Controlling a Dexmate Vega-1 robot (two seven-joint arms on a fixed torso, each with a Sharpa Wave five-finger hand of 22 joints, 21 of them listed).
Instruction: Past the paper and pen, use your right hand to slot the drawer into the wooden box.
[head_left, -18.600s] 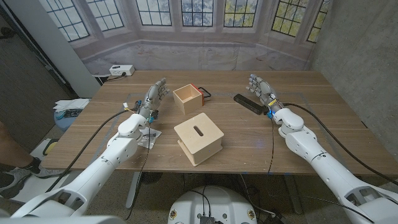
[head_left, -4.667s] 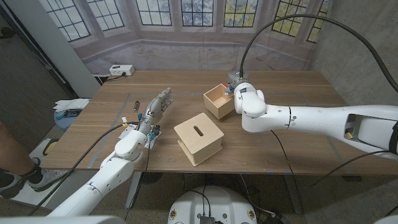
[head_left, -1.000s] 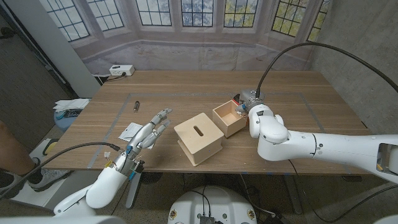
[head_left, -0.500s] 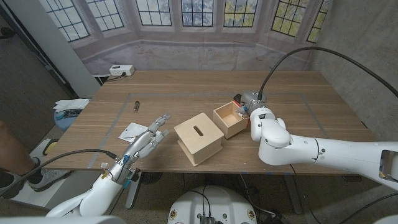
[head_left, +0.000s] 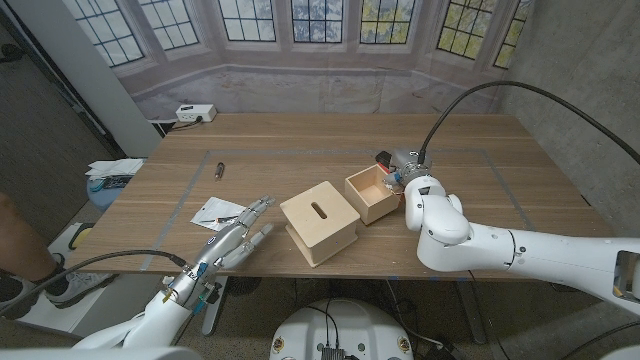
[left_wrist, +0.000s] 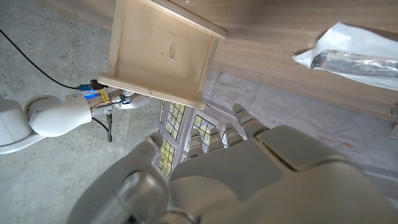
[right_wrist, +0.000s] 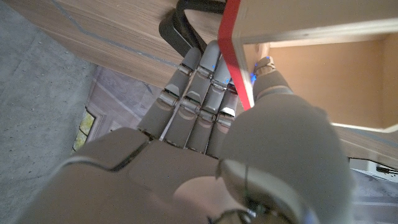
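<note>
Both arms: glossy white rounded shells, black cables trailing. Right hand and left hand: grey segmented fingers, small blue light near the right hand's wrist.

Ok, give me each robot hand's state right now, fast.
Left robot hand: open, fingers apart, holding nothing, near the table's front edge.
Right robot hand: gripping the drawer by its red-faced end.

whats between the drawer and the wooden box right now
Nothing: in the head view the drawer, held by the right hand, sits just right of the wooden box, with only a thin strip of bare table between.
</note>
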